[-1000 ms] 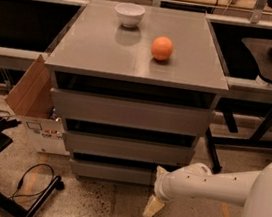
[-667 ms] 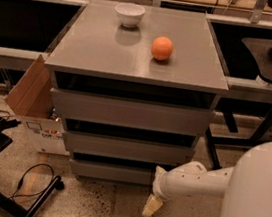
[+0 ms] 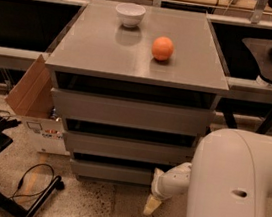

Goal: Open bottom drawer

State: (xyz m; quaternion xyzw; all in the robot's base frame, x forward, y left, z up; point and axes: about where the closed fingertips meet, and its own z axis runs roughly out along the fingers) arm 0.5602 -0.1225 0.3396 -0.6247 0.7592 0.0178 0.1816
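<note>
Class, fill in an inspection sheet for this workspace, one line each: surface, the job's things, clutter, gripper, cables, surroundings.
Surface: flat grey cabinet top, carrying two loose items.
Job's things: bottom drawer, the lowest flat grey handleless front, looks shut.
Clutter: small white bowl near the back of the top; round orange fruit further forward, to the right in view; they stand apart.
Gripper: cream-tipped gripper on the white robot arm, low near the floor by the drawer's right part; contact cannot be told.
Cables: black cable looped on the floor left of the cabinet.
Surroundings: open brown cardboard box at the cabinet's left side; speckled floor.
</note>
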